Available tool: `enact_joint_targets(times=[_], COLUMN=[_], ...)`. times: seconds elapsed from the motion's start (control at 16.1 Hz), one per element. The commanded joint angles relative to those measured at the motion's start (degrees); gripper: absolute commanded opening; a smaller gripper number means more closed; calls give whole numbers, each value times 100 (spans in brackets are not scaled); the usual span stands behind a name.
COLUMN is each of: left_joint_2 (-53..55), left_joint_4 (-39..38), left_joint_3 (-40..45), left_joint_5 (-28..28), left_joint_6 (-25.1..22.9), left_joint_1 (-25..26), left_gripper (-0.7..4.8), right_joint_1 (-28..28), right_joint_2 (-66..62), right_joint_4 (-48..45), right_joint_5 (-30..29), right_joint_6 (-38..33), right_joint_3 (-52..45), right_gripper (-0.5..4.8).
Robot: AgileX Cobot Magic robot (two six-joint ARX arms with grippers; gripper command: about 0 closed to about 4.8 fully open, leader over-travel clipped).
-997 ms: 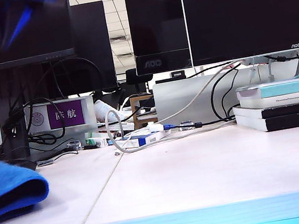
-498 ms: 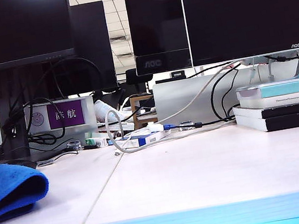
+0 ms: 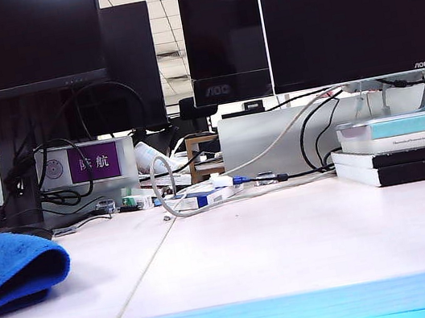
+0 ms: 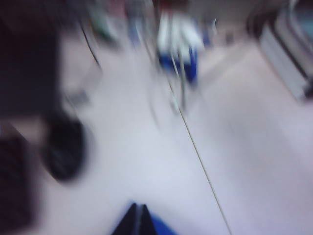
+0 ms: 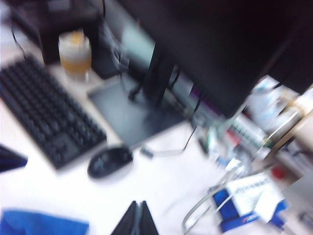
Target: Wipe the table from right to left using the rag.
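Note:
The blue rag (image 3: 9, 269) lies in a bundle on the white table (image 3: 293, 251) at the far left of the exterior view, and no gripper touches it there. Neither gripper shows in that view. The left wrist view is blurred: my left gripper (image 4: 138, 216) hangs above the table with its dark tips together, and a strip of the rag (image 4: 164, 228) shows just beside them. My right gripper (image 5: 138, 215) is shut on nothing above the table, with the rag (image 5: 44, 223) lying off to one side of it.
A black mouse (image 5: 110, 160), a black keyboard (image 5: 49, 117) and a cup (image 5: 75, 53) stand near a monitor foot. In the exterior view, monitors, cables and a white and blue box (image 3: 202, 196) line the back, and stacked books (image 3: 402, 147) sit at the right.
A blue blur mirrored in the upper left monitor has gone. The rag has sagged slightly and now lies still at the left edge.

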State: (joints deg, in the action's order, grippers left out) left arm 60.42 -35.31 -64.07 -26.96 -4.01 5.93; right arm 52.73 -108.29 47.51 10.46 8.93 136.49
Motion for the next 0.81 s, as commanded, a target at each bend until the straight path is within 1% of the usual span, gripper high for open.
enact_joint_targets(times=[0.06, 0.12, 0.25, 0.37, 0.5, 0.62, 0.69, 0.75, 0.81], left_joint_2=[-468, -697, -1287, -1773, -2385, -2929, -3156, -3383, -3637], left_joint_4=[463, 708, 1196, 1178, 804, 387, 136, -68, -155], left_joint_3=[-398, -455, -450, -446, -433, -398, -393, -350, -221], left_joint_5=[586, 719, 826, 1034, 1294, 1329, 1329, 1327, 1327], left_joint_6=[201, 334, 404, 505, 481, 444, 407, 271, 232], left_joint_1=[-249, -350, -503, -638, -776, -782, -780, -780, -774], left_gripper=[-5, -5, -5, -5, -5, -5, -5, -5, -5], right_joint_1=[9, 9, 9, 7, 2, -11, -9, -9, -9], right_joint_2=[640, 911, 1488, 1884, 2114, 2236, 2328, 2409, 2527], right_joint_4=[149, 350, 868, 1285, 1742, 2011, 1987, 1899, 1740], right_joint_5=[13, 9, 15, 13, -4, -83, -251, -380, -422], right_joint_6=[11, 11, 9, 11, 17, 33, 31, 28, 22], right_joint_3=[26, 26, 26, 15, 11, -136, -348, -599, -957], right_gripper=[-1, -1, -1, -1, -1, -1, -1, -1, -1])
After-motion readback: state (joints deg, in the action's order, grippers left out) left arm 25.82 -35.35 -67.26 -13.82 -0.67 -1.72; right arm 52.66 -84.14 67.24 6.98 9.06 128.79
